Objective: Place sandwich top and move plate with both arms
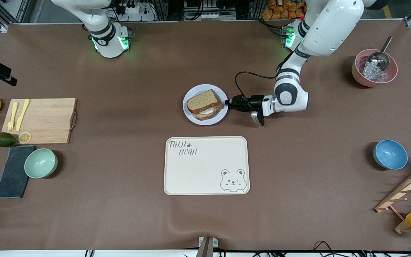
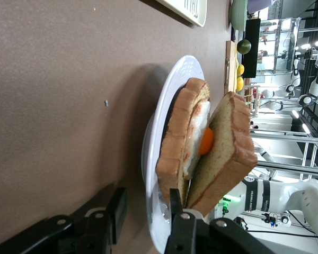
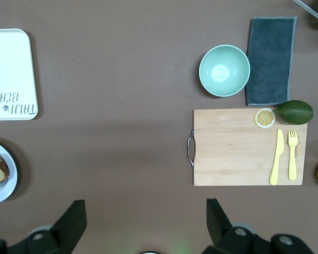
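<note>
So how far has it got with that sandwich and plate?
The sandwich top already lies on the egg slice on the plate. Now the left gripper straddles the plate's rim, one finger above it, one under. The right gripper waits open above the table. Moving the plate is not yet done.

Brown sandwich top (image 1: 202, 100) lies tilted (over egg) on lavender-white plate (image 1: 188, 113).
</note>
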Action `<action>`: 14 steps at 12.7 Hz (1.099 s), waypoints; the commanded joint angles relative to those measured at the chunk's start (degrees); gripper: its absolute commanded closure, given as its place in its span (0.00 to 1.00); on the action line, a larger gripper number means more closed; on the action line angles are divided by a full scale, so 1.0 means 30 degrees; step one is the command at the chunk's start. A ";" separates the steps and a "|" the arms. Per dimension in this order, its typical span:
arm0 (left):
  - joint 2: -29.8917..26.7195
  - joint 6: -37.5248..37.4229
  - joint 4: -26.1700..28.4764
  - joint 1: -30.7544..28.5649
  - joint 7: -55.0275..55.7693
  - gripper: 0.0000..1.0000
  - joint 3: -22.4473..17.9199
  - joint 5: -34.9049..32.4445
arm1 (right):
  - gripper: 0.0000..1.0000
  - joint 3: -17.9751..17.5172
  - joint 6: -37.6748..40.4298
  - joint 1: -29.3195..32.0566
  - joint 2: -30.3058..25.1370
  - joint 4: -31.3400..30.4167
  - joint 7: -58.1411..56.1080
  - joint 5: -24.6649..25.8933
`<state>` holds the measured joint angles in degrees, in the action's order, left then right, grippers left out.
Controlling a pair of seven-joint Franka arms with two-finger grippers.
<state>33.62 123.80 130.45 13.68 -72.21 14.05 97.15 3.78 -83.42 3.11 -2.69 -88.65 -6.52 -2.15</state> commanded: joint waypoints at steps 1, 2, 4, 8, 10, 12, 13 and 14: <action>0.0279 0.0218 -0.0211 0.0098 -0.0599 0.70 0.0120 0.0633 | 0.00 -0.0059 0.0120 0.0194 0.0019 0.0195 -0.0201 -0.0133; 0.0279 0.0218 -0.0298 0.0098 -0.0599 0.73 0.0120 0.0663 | 0.00 -0.0059 0.0120 0.0194 0.0019 0.0195 -0.0201 -0.0133; 0.0367 0.0247 -0.0328 0.0098 -0.0599 0.84 0.0149 0.0663 | 0.00 -0.0059 0.0120 0.0165 0.0019 0.0195 -0.0201 -0.0133; 0.0659 0.0218 -0.0504 0.0186 -0.1329 1.00 0.0149 0.1305 | 0.00 -0.0059 0.0120 0.0165 0.0019 0.0195 -0.0201 -0.0133; 0.0922 0.0218 -0.0679 0.0157 -0.2120 1.00 0.0295 0.1541 | 0.00 -0.0059 0.0120 0.0135 0.0019 0.0166 -0.0201 -0.0133; 0.1098 0.0189 -0.0943 0.0127 -0.2648 1.00 0.0413 0.1629 | 0.00 -0.0088 0.0091 0.0106 0.0048 0.0166 -0.0201 -0.0133; 0.1158 0.0101 -0.1031 0.0098 -0.2940 1.00 0.0413 0.1804 | 0.00 -0.0088 0.0091 0.0106 0.0048 0.0165 -0.0201 -0.0133; 0.1187 -0.0073 -0.1061 0.0098 -0.3407 1.00 0.0413 0.2154 | 0.00 -0.0088 0.0091 0.0106 0.0048 0.0165 -0.0201 -0.0133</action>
<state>35.01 123.13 129.11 13.70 -78.17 14.97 100.45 3.75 -83.42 3.11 -2.69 -88.65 -6.52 -2.15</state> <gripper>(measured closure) 0.956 0.000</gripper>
